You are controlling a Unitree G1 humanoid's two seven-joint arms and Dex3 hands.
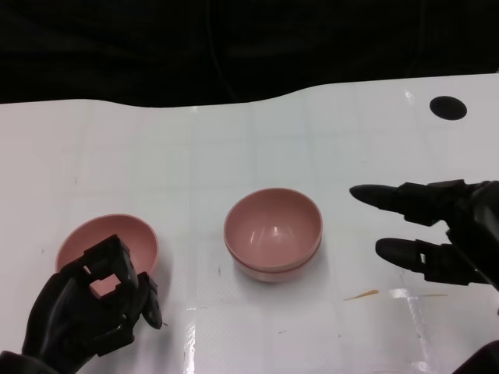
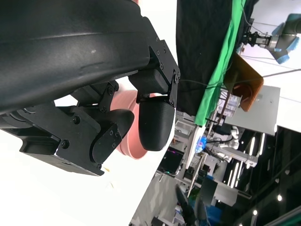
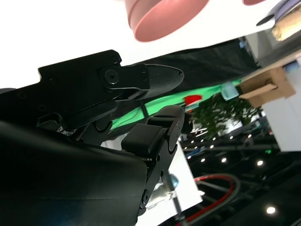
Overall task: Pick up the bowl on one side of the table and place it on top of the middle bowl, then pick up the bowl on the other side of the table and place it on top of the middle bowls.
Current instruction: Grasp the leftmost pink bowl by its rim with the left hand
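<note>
Pink plastic bowls sit on the white tabletop (image 1: 249, 156): from the head view, the middle stack (image 1: 274, 232) looks like two bowls already nested, judging by the double rim, and one more bowl (image 1: 109, 243) lies to the left, so the second pick appears to be the step in hand. The left hand (image 1: 90, 312) sits over that bowl's near rim with its fingers curled; a bit of pink shows through them, but I cannot tell whether it truly grips the rim. The right hand (image 1: 437, 230) hovers well to the right of the stack, fingers spread and holding nothing.

The left wrist view shows the fingers (image 2: 153, 125) bent in front of the middle stack's pink wall (image 2: 129, 141), which is farther off.

The right wrist view shows the open fingers (image 3: 155, 77) pointing past the stack, toward the dark curtain and the room.

A shallow hold on that thin rim could let the bowl tip or slip during the lift, or skid away across the smooth top.
</note>
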